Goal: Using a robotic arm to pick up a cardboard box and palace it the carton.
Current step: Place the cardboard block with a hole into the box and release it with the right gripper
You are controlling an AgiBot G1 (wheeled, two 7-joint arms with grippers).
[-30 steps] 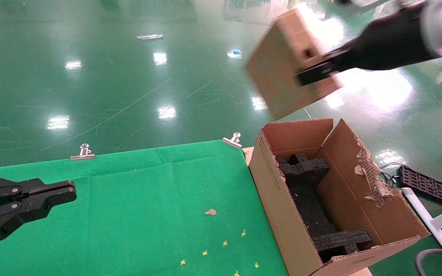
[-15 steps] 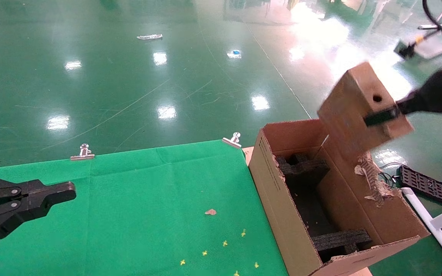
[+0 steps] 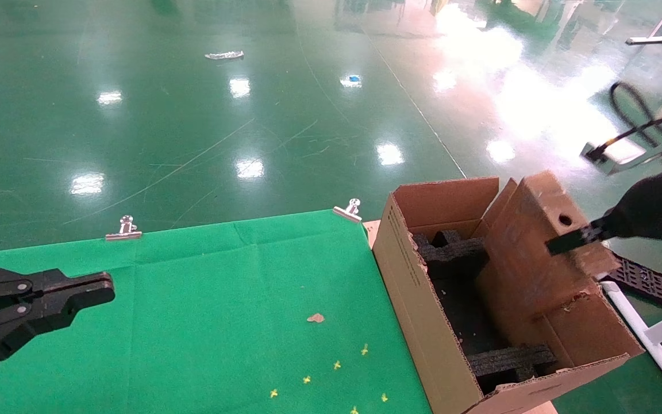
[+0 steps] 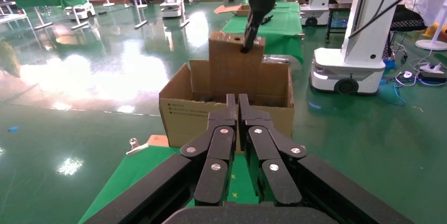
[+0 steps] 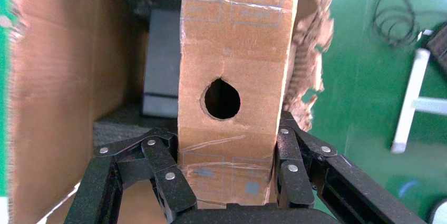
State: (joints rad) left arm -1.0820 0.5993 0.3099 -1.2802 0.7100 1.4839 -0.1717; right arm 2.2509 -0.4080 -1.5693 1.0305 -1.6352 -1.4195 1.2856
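My right gripper is shut on the small cardboard box, gripping its two opposite sides near the round hole. The box hangs tilted, its lower part inside the big open carton, against the carton's right wall. In the right wrist view the fingers clamp both sides of the taped box above the carton's black foam inserts. My left gripper is shut and empty over the green cloth at the far left. The left wrist view shows it pointing at the carton.
The carton stands at the right edge of the green-covered table, which is held by two metal clips. Foam inserts sit at both ends of the carton. A black tray and white tubing lie on the floor to the right.
My right gripper has carried the small box from high above the carton down and to the right, into the carton's opening. The left gripper has not moved.
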